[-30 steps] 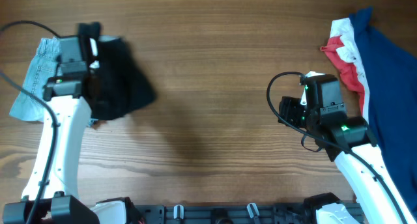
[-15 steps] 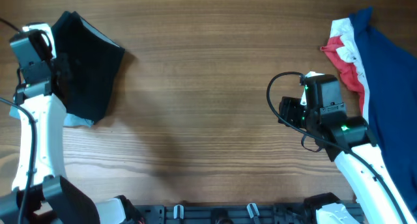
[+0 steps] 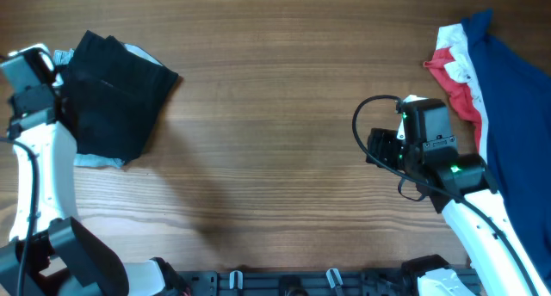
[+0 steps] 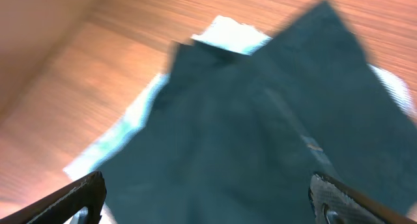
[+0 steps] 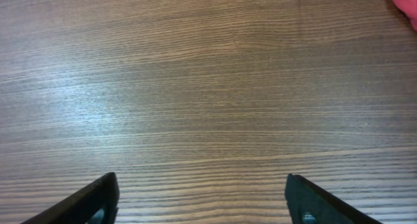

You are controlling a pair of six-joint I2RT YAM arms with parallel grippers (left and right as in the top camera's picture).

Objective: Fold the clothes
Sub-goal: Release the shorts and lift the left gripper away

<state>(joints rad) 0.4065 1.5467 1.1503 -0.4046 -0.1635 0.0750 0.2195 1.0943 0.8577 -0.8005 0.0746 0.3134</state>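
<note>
Right end effector (image 5: 205, 199): fingers spread wide, nothing held between them. Only bare bench (image 5: 208, 87) is seen below and ahead. From overhead it is parked mid-right, well apart from the clothes (image 3: 116, 94).

Left end effector (image 4: 208, 198): fingers also spread wide, one tip seen at each bottom corner of the left wrist view, nothing pinched. The clothes are seen directly beneath and ahead of it, filling the gap between the fingertips and most of the view (that view is blurred, so contact between tips and fabric cannot be told).

From overhead, the clothes are laid on the far-left part of the bench as a rumpled black heap, roughly four-cornered and not squared up. The heap is found just beside the left end effector, on the side toward the bench middle, with one corner pointed that way.

Light-blue denim (image 3: 96, 161) is seen under the black fabric. It pokes out along the near edge and again at the far-left corner, next to the left wrist.

Farthest off, at the far-right corner, a navy, red and white pile (image 3: 491, 81) is laid beside the right arm and runs out of frame on the right. It is gripped by neither end effector.
</note>
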